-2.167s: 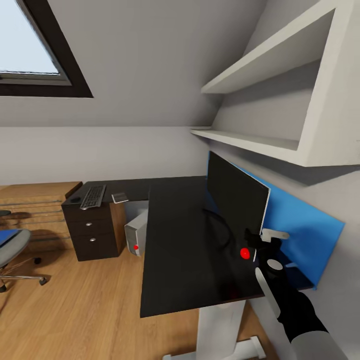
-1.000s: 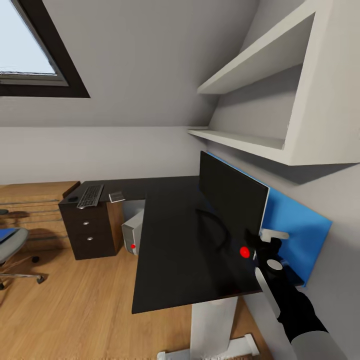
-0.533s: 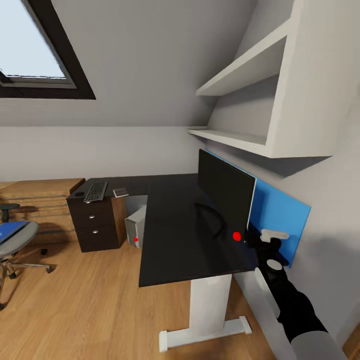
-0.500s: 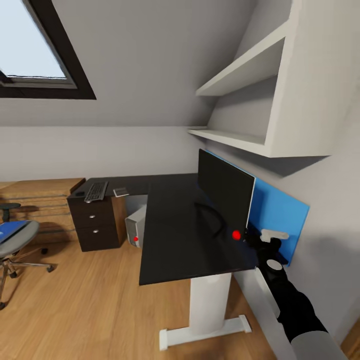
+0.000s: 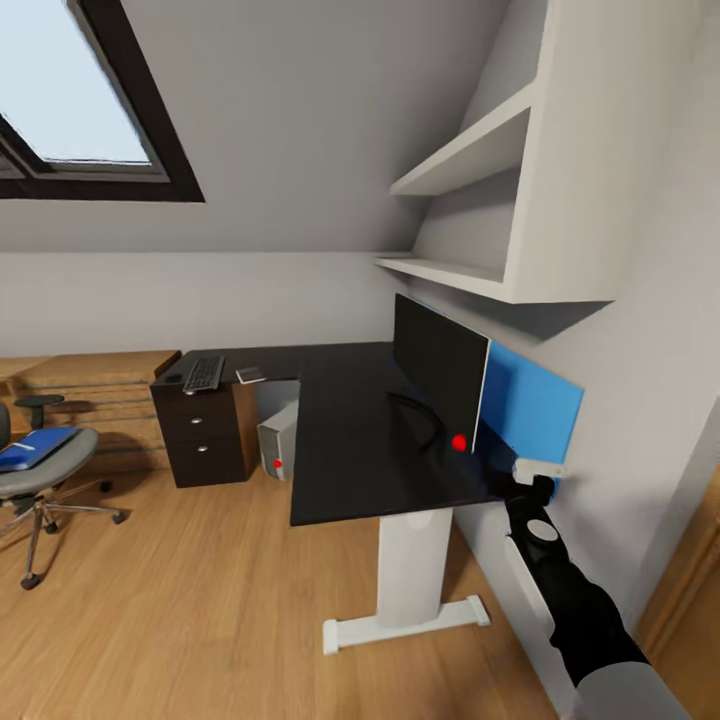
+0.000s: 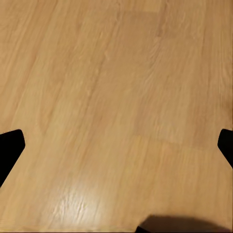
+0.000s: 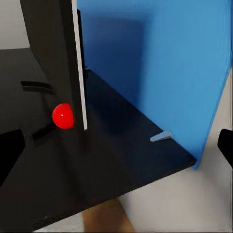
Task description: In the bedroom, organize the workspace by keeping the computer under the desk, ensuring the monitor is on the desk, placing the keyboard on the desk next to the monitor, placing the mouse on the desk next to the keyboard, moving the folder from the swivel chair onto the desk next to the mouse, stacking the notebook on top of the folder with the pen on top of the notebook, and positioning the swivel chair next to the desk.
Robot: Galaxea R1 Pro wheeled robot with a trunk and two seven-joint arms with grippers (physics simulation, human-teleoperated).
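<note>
The black L-shaped desk (image 5: 350, 440) carries the monitor (image 5: 438, 372) upright along the wall, a red dot at its lower corner. On the desk's far wing lie the keyboard (image 5: 204, 373), the small dark mouse (image 5: 173, 379) beside it and a flat grey notebook (image 5: 250, 375). The computer (image 5: 279, 450) stands under the desk. At the left, the swivel chair (image 5: 45, 478) holds the blue folder (image 5: 33, 449) on its seat. My right gripper (image 5: 533, 484) (image 7: 116, 150) is open, just off the desk's near right corner, facing the monitor's edge (image 7: 53, 63). My left gripper (image 6: 116, 148) is open over wooden floor. I cannot make out the pen.
A blue wall panel (image 5: 530, 405) (image 7: 165, 63) stands behind the monitor, with white shelves (image 5: 470, 210) above. The desk's dark drawer unit (image 5: 205, 437) and a wooden chest (image 5: 95, 395) line the far wall. The desk's white leg (image 5: 410, 570) stands on wooden floor (image 5: 200, 590).
The camera has pulled back and turned left, so the desk looks smaller and the chair with the folder has come further into view. My right gripper now sits beyond the desk's corner, farther from the monitor.
</note>
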